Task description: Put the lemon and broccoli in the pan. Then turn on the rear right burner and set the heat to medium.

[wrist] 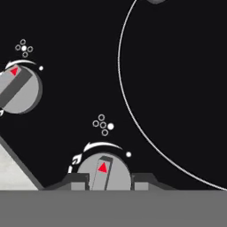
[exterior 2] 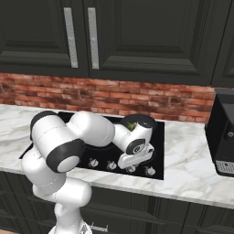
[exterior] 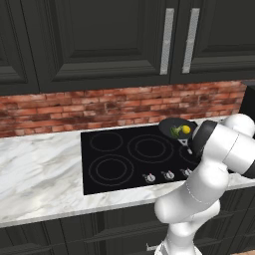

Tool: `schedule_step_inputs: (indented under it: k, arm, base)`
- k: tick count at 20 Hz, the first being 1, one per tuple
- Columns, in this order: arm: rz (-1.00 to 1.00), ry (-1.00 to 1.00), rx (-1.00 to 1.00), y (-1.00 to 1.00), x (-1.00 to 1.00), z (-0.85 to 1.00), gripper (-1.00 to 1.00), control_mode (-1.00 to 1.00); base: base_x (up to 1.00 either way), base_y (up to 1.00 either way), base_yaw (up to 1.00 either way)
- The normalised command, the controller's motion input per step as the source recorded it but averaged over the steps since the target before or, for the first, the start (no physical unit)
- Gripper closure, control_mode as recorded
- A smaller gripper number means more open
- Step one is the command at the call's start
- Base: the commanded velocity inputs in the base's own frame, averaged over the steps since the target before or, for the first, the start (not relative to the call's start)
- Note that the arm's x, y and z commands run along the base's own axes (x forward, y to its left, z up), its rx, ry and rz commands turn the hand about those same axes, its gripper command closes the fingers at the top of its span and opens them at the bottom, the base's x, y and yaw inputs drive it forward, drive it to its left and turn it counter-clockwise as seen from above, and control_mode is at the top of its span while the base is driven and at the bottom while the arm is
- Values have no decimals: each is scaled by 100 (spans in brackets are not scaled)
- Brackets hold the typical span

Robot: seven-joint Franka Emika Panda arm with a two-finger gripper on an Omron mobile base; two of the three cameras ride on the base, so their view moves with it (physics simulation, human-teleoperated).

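The dark pan [exterior: 169, 124] sits on the cooktop's rear right burner, with the yellow lemon [exterior: 186, 129] and the green broccoli [exterior: 176, 132] inside it. From the right base view the pan [exterior 2: 145, 121] shows behind my hand, with a bit of broccoli [exterior 2: 131, 126] visible. My hand points down at the row of knobs along the cooktop's front edge. In the hand view my gripper [wrist: 106, 182] is open around a grey knob [wrist: 104, 170] with a red triangle mark, one fingertip on each side of it.
A second grey knob [wrist: 17, 88] lies left of the one between my fingertips, away from the white burner ring [wrist: 126, 104] on the right. More knobs [exterior: 149, 177] line the black cooktop [exterior: 109, 149]. A dark appliance [exterior 2: 223, 135] stands on the marble counter [exterior 2: 183, 155] at the right.
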Motion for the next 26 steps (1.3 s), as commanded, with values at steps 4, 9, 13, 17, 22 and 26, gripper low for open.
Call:
schedule_step_inputs:
  k: [4, 9, 13, 17, 22, 26]
  arm:
    - [23, -1, 0, 3, -6, -4, 100, -100]
    - [23, -4, 0, 0, -8, -6, 100, -100]
    - [24, -4, 0, 0, -5, -9, 100, -100]
    - [24, -4, 0, 0, -3, -8, 100, -100]
    - [25, -4, 0, 0, 0, -7, 100, -100]
    - [25, -3, 0, 0, 0, -7, 100, -100]
  base:
    - [0, 0, 0]
    - [0, 0, 0]
    - [0, 0, 0]
    - [0, 0, 0]
    - [0, 0, 0]
    - [0, 0, 0]
